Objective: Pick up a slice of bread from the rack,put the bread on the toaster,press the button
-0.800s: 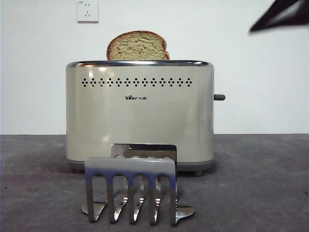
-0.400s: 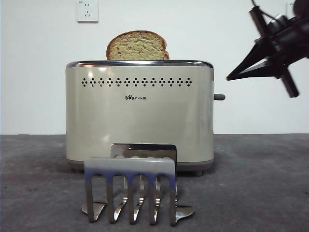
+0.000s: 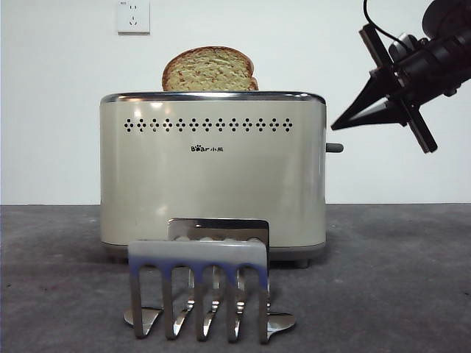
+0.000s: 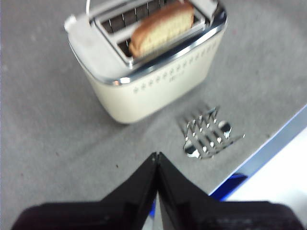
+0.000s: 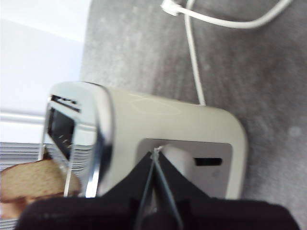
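The slice of bread (image 3: 210, 70) stands upright in a slot of the cream toaster (image 3: 213, 176), its rounded top above the chrome rim; it also shows in the left wrist view (image 4: 163, 28). The grey button (image 3: 335, 148) sticks out of the toaster's right narrow side. My right gripper (image 3: 337, 125) is shut, its tip just above the button and close to that side; in its own view the tip (image 5: 156, 152) sits at the lever knob (image 5: 178, 159). The steel rack (image 3: 199, 287) stands empty in front of the toaster. My left gripper (image 4: 157, 155) hangs shut high above the table.
A white wall socket (image 3: 133, 16) is on the wall behind. A white power cable (image 5: 192, 52) trails across the grey table behind the toaster. The table's blue-trimmed edge (image 4: 268, 148) runs close to the rack (image 4: 208, 136).
The right arm has come down from the top right corner and moved left, bringing its shut tip near the toaster's side above the button. Bread, toaster and rack have not moved.
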`<control>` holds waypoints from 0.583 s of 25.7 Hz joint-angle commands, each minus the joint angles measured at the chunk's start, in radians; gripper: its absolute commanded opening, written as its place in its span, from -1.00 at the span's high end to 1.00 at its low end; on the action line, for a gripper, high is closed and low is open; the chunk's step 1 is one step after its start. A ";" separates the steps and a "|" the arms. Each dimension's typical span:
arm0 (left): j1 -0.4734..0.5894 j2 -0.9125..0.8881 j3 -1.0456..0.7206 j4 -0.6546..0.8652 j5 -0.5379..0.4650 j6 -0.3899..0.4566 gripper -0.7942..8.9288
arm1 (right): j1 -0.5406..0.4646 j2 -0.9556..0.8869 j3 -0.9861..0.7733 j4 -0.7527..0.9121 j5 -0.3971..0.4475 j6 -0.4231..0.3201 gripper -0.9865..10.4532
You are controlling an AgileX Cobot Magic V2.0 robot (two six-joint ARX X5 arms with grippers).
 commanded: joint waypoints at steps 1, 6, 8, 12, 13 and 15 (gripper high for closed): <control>0.000 -0.011 -0.024 0.005 0.001 -0.013 0.85 | 0.004 0.020 0.000 -0.002 0.002 0.000 0.84; 0.000 -0.007 -0.025 0.005 0.000 -0.013 0.85 | 0.024 0.050 0.000 0.002 0.019 0.001 0.84; 0.000 -0.006 -0.025 0.005 0.000 -0.013 0.85 | 0.031 0.067 0.000 0.000 0.032 -0.001 0.84; 0.000 -0.010 -0.025 0.005 0.000 -0.013 0.85 | 0.043 0.093 0.000 -0.015 0.079 -0.003 0.84; 0.000 -0.012 -0.025 0.005 0.000 -0.013 0.85 | 0.043 0.099 0.000 -0.024 0.089 -0.006 0.84; 0.000 -0.017 -0.025 0.005 0.000 -0.013 0.85 | 0.043 0.108 0.000 -0.055 0.113 -0.027 0.84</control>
